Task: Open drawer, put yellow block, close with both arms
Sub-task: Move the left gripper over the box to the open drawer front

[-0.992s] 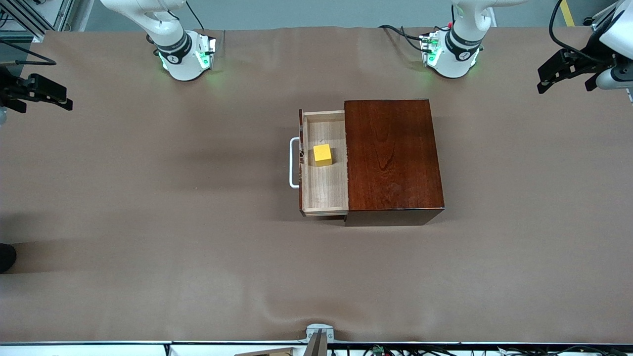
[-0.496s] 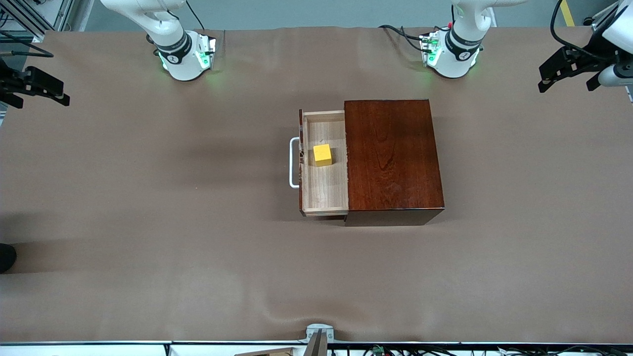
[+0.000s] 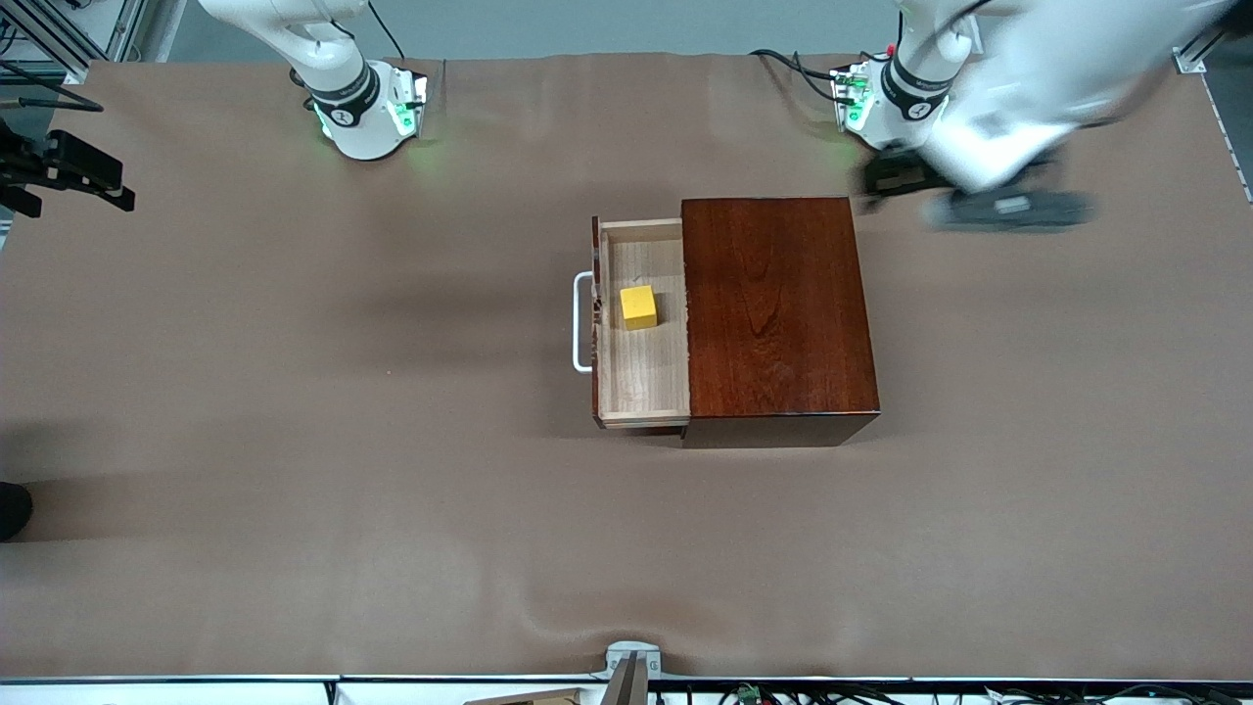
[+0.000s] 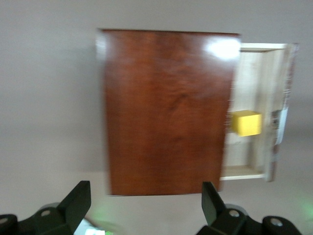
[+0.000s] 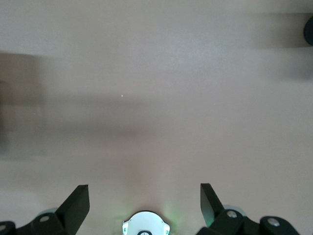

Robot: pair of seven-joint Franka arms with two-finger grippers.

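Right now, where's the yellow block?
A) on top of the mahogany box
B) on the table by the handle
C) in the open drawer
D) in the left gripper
C: the yellow block sits on the pale floor of the pulled-out drawer, beside the dark mahogany box, with no gripper near it.

Brown cloth-like covering (image 3: 294,411) lying across the whole table with soft wrinkles showing, black cables (image 3: 783,64) trailing along its edge farthest from the front camera, small grey metal bracket (image 3: 631,661) sitting at its nearest edge, dark rounded object (image 3: 12,509) peeking in at the right arm's end
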